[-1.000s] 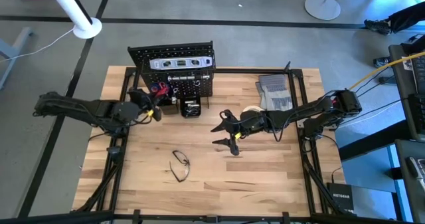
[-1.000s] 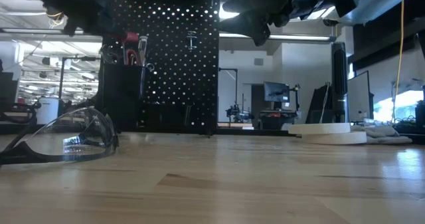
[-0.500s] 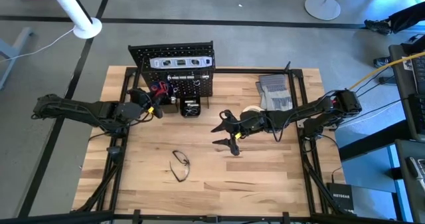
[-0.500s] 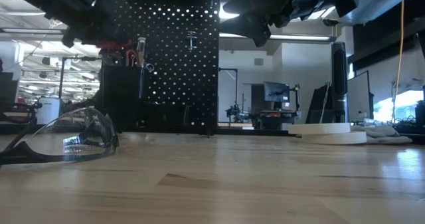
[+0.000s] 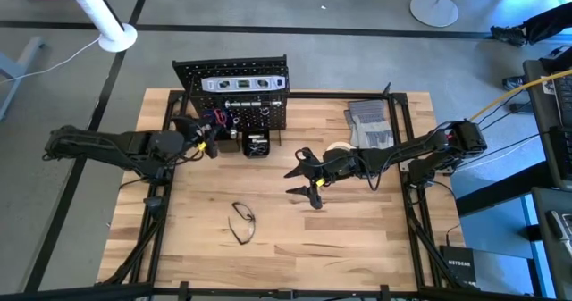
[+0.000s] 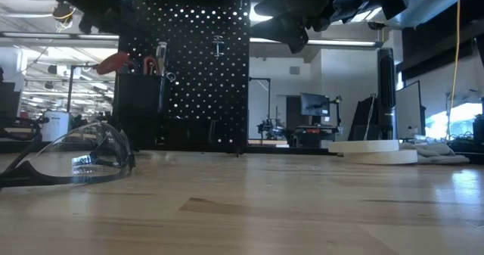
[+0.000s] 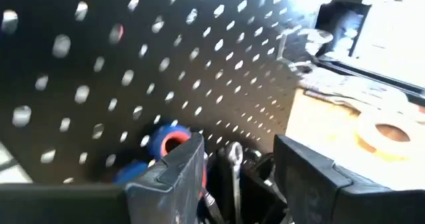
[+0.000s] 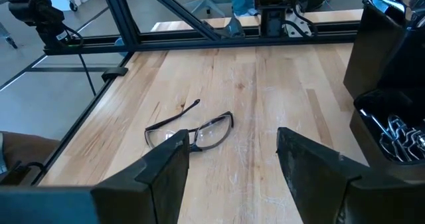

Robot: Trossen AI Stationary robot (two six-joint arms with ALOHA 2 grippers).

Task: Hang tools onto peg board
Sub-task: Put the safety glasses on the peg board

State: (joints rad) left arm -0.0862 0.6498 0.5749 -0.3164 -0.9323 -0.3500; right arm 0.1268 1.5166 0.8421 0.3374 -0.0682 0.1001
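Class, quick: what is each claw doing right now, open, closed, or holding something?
Left claw: open, empty, at the bin on the peg board.
Right claw: open, empty, above the table near the safety glasses.

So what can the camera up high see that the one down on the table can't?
Only the high view shows the silver bar level on top of the peg board, the grey gloves, and both whole arms, with the left gripper by the board and the right gripper open mid-table. Only the low view shows the room behind. Both show the safety glasses and tape roll.
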